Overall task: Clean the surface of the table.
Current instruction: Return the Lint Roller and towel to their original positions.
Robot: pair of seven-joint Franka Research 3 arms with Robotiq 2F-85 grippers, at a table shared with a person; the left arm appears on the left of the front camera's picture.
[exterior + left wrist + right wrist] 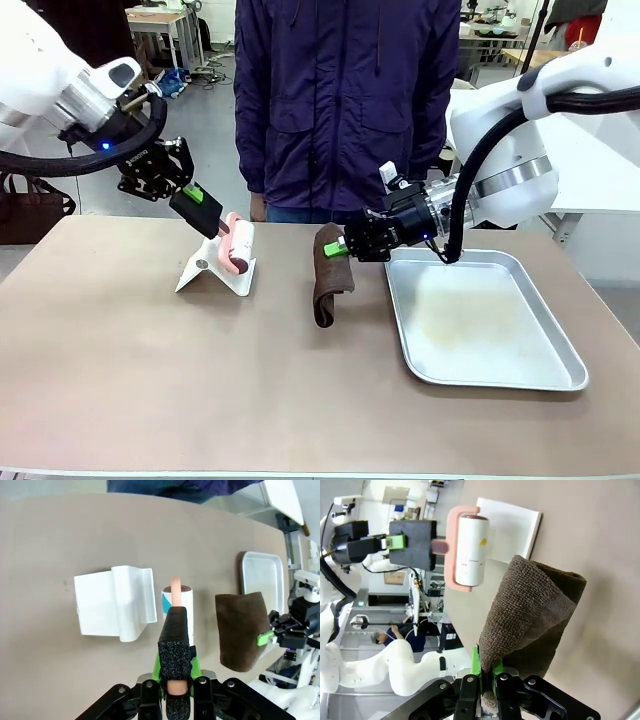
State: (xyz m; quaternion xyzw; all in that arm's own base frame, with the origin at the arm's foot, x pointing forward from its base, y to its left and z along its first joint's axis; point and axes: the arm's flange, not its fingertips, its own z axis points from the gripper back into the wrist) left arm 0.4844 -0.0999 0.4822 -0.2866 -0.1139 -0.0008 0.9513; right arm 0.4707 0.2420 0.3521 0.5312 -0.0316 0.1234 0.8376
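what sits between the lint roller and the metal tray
The brown cloth, hanging from the shut right gripper, sits between the lint roller held by the left gripper and the metal tray. The front view shows this.

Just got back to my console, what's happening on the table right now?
Both arms are holding cleaning tools over the table. The left end effector is shut on the handle of a lint roller, which is just above its white stand. The right end effector is shut on a brown cloth that hangs above the tabletop beside the silver tray. A person in a dark jacket stands at the far side, not touching anything.
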